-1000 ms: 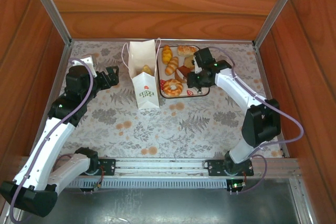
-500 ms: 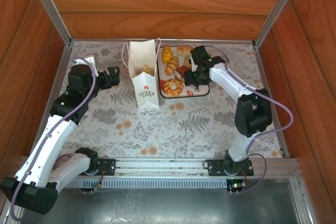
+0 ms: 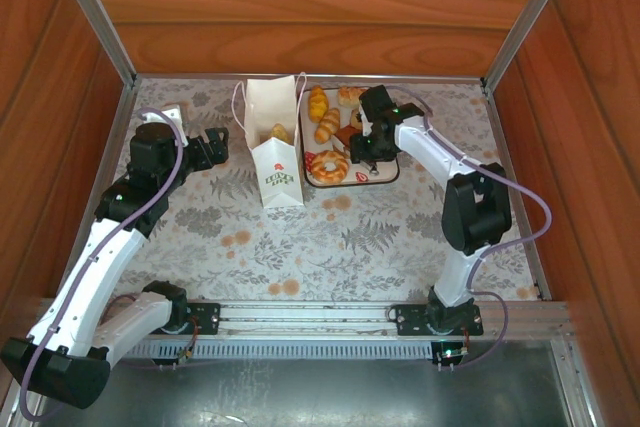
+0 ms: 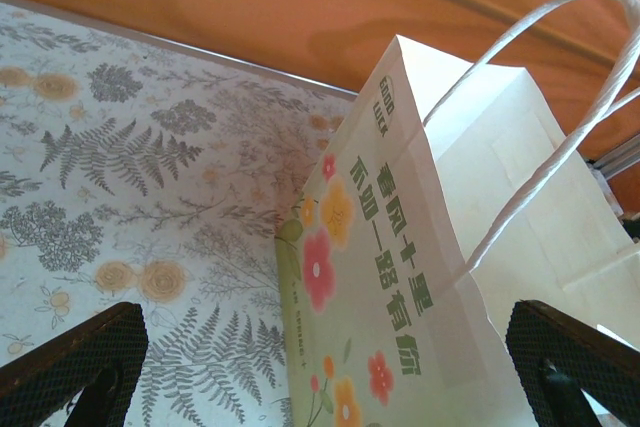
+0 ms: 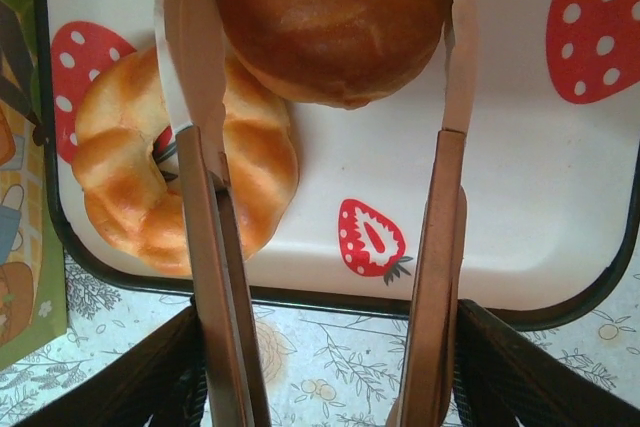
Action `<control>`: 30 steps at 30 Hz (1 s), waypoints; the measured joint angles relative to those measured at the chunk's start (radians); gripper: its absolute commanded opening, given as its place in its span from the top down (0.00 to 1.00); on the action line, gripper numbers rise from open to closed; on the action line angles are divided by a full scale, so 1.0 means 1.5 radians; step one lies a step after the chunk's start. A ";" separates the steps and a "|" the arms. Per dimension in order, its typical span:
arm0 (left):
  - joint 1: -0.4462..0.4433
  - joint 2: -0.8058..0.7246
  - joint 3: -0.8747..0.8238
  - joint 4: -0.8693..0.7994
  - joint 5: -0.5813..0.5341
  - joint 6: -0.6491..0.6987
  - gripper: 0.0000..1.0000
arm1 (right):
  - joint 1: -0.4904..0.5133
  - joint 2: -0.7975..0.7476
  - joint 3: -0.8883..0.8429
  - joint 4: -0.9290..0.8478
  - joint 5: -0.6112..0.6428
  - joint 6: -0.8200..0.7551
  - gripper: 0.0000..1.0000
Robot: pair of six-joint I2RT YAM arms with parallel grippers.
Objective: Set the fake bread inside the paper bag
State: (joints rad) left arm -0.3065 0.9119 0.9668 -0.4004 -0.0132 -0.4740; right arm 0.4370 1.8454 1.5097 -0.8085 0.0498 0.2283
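The white paper bag [image 3: 275, 147] stands upright left of the strawberry tray [image 3: 385, 176], with one golden pastry [image 3: 280, 133] inside it. My right gripper [image 3: 368, 155] holds brown tongs [image 5: 440, 247], whose tips clamp a round brown bun [image 5: 330, 17] over the tray [image 5: 520, 197]. I cannot tell whether the bun is lifted. A glazed ring donut [image 5: 150, 187] lies just left of the tongs. My left gripper [image 3: 214, 143] stands open beside the bag's left side; its wrist view has the bag [image 4: 420, 277] close in front of the gripper [image 4: 320, 372].
Several more pastries lie on the tray, among them the donut [image 3: 329, 164] and two croissants [image 3: 327, 125]. Wooden walls close in the floral table on three sides. The tray's dark rim [image 5: 300, 299] runs just below the tongs.
My right arm has swung in, its elbow moving left, and its gripper has shifted a little left and back over the tray. The left arm shifted slightly, then stayed still.
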 measured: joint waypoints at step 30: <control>0.000 0.147 0.181 -0.037 0.116 0.040 0.30 | 0.000 -0.186 0.030 -0.134 0.013 -0.006 0.54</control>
State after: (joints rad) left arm -0.3065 1.1320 1.2381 -0.4564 0.1604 -0.4141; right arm 0.4370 1.5665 1.5539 -1.0096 0.0696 0.2188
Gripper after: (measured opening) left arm 0.751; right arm 0.460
